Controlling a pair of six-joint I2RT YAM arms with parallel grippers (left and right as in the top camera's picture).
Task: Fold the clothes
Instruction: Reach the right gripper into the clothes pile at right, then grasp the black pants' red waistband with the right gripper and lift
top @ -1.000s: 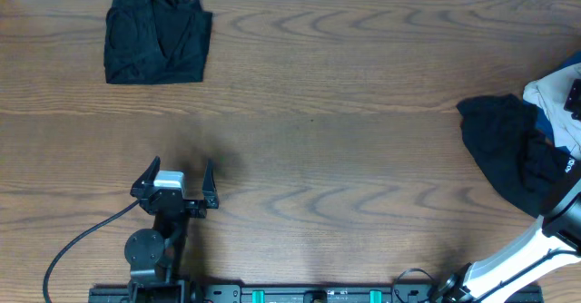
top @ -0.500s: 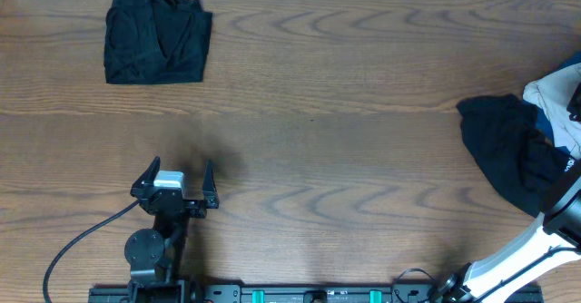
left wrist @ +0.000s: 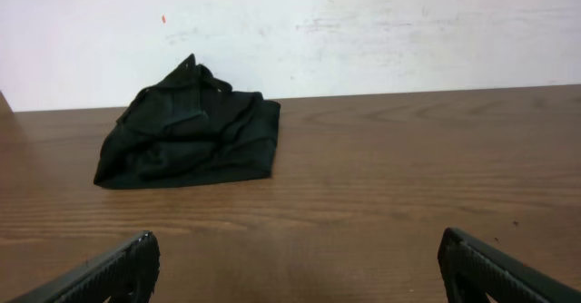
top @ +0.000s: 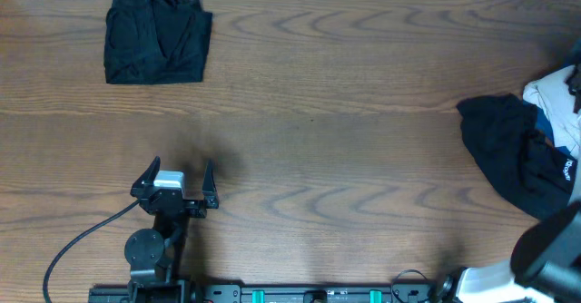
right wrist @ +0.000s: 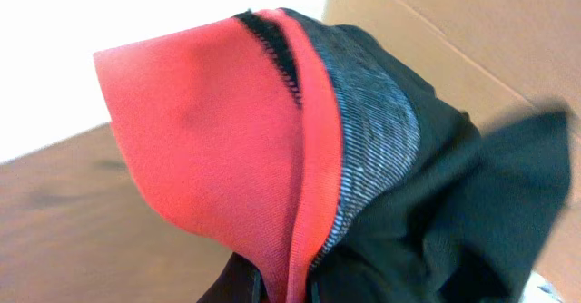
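Right hand clamps the red band (right wrist: 209, 131) of the trousers (right wrist: 436, 221) just above it, a fair hold since the cloth looks soft, light and droopy. Left hand (left wrist: 297, 253) gapes.

**Surfaces: matt cloth on satin wood**

Table (top: 363, 112): brown wood-grain top, smooth, low satin sheen.
Folded garment (top: 154, 44): soft black cloth, matt, creased.
Clothes pile (top: 508, 153): black matt fabric, with off-white cloth (top: 552, 94) against it.
Trouser-like piece (right wrist: 454, 212): fine black knit, matt.
Coral-red band (right wrist: 218, 140): smooth, tight knit with a faint lustre and black overlock stitching along the edge.
Ribbed strip (right wrist: 372, 126): grey-and-black ribbed knit beside the band, coarser in texture.
Left gripper (top: 182, 163): fingers (left wrist: 118, 271) look like matt black plastic, with a silver-white block behind them.
Cable (top: 73, 249): black, smooth jacket.
Wall (left wrist: 363, 31): white, matt, scuffed.
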